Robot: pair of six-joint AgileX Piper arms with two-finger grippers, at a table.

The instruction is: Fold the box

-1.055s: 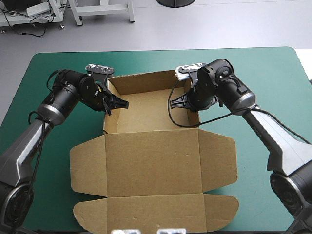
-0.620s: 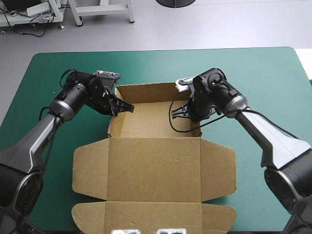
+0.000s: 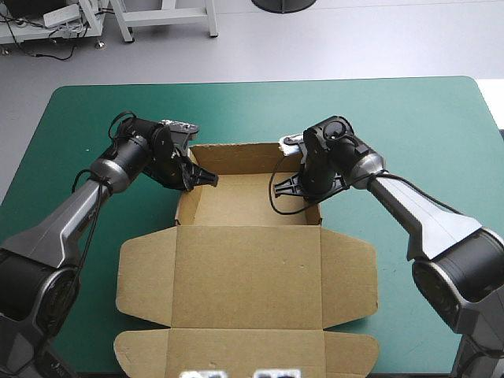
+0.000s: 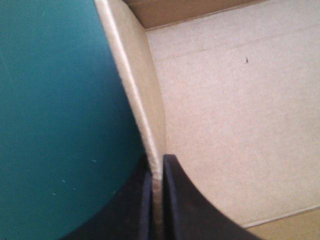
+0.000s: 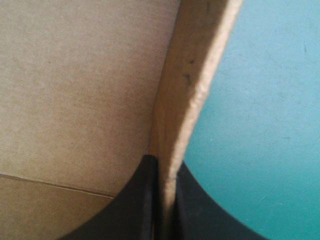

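Board lies flat closest to the robot: the brown box (image 3: 248, 272) sits in the middle of the table, opened out, and its nearest part is a long strip (image 3: 248, 350) with rounded ends, close to the table's near edge. Next out is the lid (image 3: 248, 252), a broad panel flat on the teal-green cover (image 3: 409, 118), with a side flap spread to either side of it. Beyond the lid's fold line stands the open tray, walls raised on all sides, its floor (image 3: 244, 197) bare.

The left gripper (image 3: 203, 177) reaches in from the left and is clamped on the tray's left wall (image 3: 185, 201). In the left wrist view its black fingers (image 4: 175, 200) are all but closed, the edge of the wall pinched between them (one finger on the outer face, one on the inner), and the wall runs straight ahead from the fingertips, with cover on one side and tray floor on the other.

The right gripper (image 3: 293, 186) does the same on the opposite side, closed on the right wall (image 3: 313, 201). The right wrist view shows that wall's thick edge rising from between the two fingers, inner face and floor to one side, cover to the other.

Farthest off, the tray's far wall (image 3: 236, 152) stands upright between the two wrists, and past it the cover stretches to the table's far edge.
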